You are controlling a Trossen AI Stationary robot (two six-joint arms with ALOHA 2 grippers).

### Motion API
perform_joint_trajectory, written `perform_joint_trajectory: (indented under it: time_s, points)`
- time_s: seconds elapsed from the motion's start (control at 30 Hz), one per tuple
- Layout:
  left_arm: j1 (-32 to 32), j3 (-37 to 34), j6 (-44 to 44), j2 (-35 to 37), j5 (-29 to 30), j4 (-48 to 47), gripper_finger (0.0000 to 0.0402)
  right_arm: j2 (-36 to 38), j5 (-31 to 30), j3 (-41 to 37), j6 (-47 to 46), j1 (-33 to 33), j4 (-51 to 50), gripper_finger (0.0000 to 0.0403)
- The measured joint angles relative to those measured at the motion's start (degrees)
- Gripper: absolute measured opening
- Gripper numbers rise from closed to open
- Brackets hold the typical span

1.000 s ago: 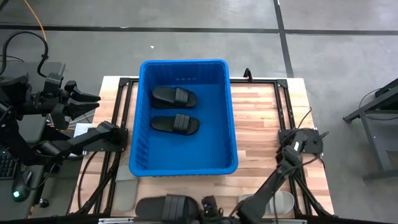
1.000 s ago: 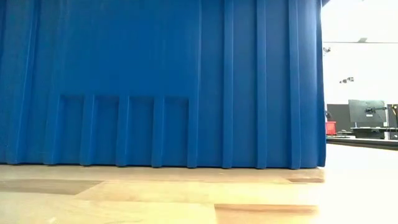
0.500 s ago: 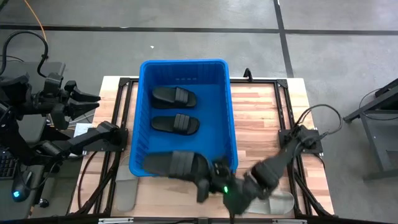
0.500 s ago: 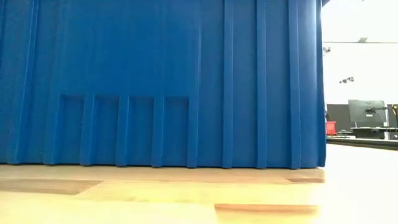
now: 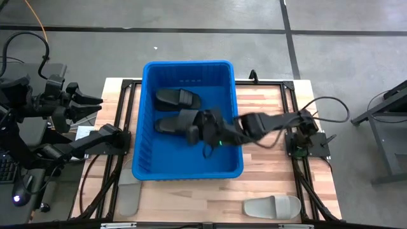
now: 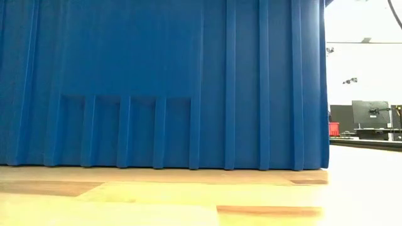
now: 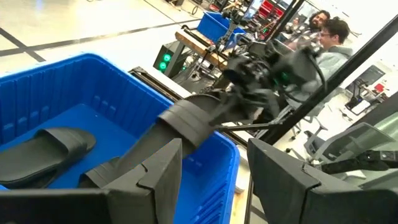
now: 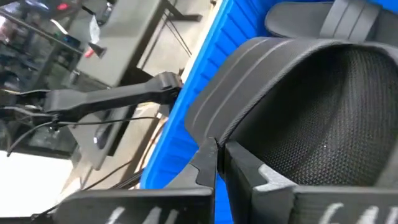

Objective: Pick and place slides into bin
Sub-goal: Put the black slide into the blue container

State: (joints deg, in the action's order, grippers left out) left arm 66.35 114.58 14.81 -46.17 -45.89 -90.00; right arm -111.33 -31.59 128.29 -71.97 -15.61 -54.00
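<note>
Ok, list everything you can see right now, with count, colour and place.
Deep rectangular bright blue plastic bin: one, centre of the wooden table.
Black rubber slides: three; one on the bin floor at the far end, one mid-bin partly under the third, which the right gripper holds above it.
Light grey rubber slides: two on the table, near edge; one right, one left by the bin's corner.
People: in the room beyond the table.
Left gripper: jaws open, parked left of the bin.
Right gripper: jaws shut on the strap, over the bin.
</note>
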Motion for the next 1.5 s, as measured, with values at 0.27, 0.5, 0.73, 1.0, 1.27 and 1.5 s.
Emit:
perform_joint_trajectory:
  time_s: [0.27, 0.5, 0.73, 1.0, 1.27, 1.5]
  points:
    - [0.0, 0.0, 0.0, 0.1, -0.1, 0.0, 0.0172, 0.0, 8.6, 0.0, 3.9, 9.2, 0.1, 0.0]
    - [0.0, 0.0, 0.0, 0.3, -0.2, 0.0, 0.0172, -5.1, 19.7, 0.0, 4.0, 15.0, 3.0, 0.0]
    - [0.0, 0.0, 0.0, 0.3, -0.2, 0.0, 0.0172, -8.6, 23.7, 0.0, 4.5, 17.8, 6.7, 0.0]
    - [0.0, 0.0, 0.0, 0.3, -0.1, 0.0, 0.0172, -11.9, 27.6, 0.0, 4.3, 21.2, 3.3, 0.0]
    - [0.0, 0.0, 0.0, 0.3, -0.2, 0.0, 0.0172, -14.9, 32.2, 0.0, 4.5, 22.7, 3.7, 0.0]
    - [0.0, 0.0, -0.7, 0.3, -0.2, 0.0, 0.0172, -14.8, 30.7, 0.0, 4.9, 21.7, 9.0, 0.0]
